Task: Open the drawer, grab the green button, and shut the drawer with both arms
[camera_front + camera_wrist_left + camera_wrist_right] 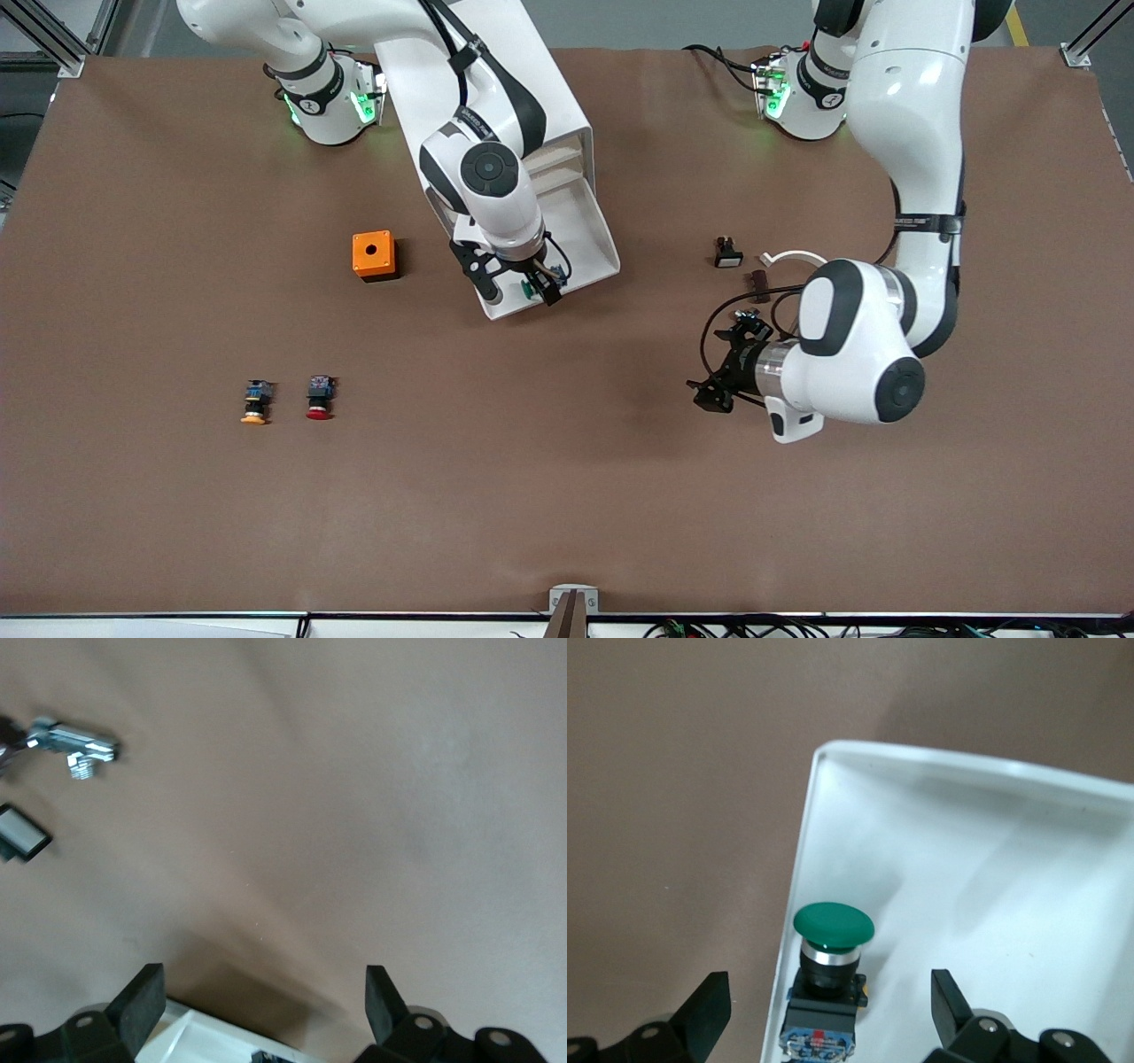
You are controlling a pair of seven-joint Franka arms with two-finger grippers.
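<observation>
Over the drawer (pixel 580 239), pulled out from the white cabinet (pixel 540 97) toward the front camera, hangs the right gripper (pixel 518 285), fingers spread wide and holding nothing. Green button (pixel 833 926) lies in the drawer hard against its side wall, cap pointing away from the wrist, between the spread fingers (pixel 709 1010) in the right wrist view; whether the fingers touch it cannot be told. Right arm covers most of the cabinet front, so the other drawers are partly hidden. Orange box (pixel 373 255) sits on the table beside the drawer, toward the right arm's end. Orange-capped button (pixel 255 401) and red-capped button (pixel 319 396) lie side by side nearer the camera. Left gripper (pixel 722 368) is in motion above bare table toward the left arm's end, open and empty. Near it, farther from the camera: a small black-and-white part (pixel 727 252), a dark clip (pixel 758 282), a white ring piece (pixel 793 258).
</observation>
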